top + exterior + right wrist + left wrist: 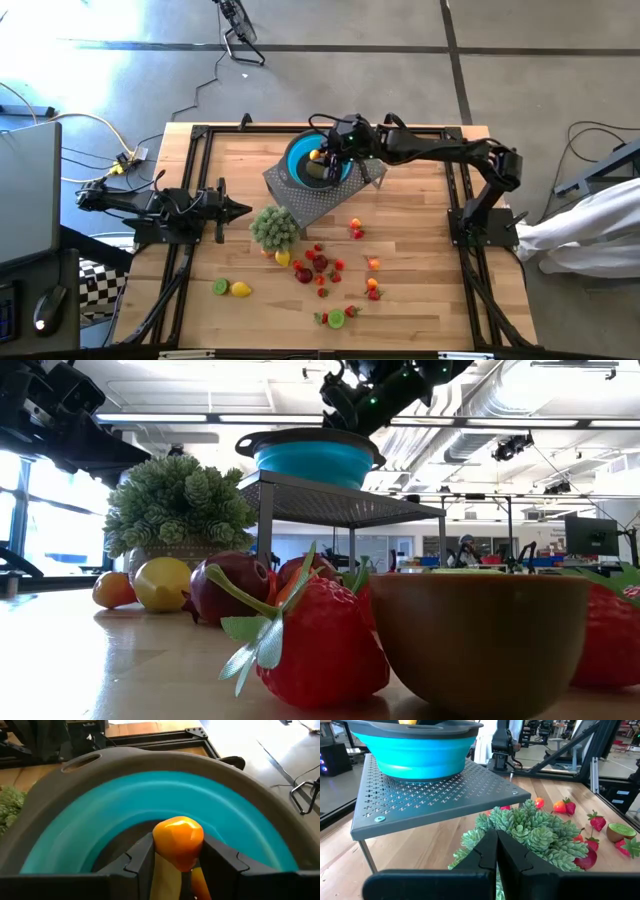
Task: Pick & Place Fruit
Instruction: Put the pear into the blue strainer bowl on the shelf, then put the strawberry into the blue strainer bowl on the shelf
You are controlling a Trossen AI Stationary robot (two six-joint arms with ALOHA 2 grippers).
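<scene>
Over far-centre table (420, 250), on grey rack (325, 200), blue bowl (300, 160) sits directly under right hand (177, 865), pinching orange fruit (178, 840); drop is straight down. Left hand (496, 855), pressed together, waits nr plant (274, 227).

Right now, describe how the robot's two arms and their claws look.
Both arms are dark, nearly black, jointed segments on black frame rails. The left claw shows two flat matte-black fingers with stepped inner edges. The right claw has the same black angular fingers. Small green lights glow on the right arm's wrist. Thin black cables loop along the right arm.
</scene>
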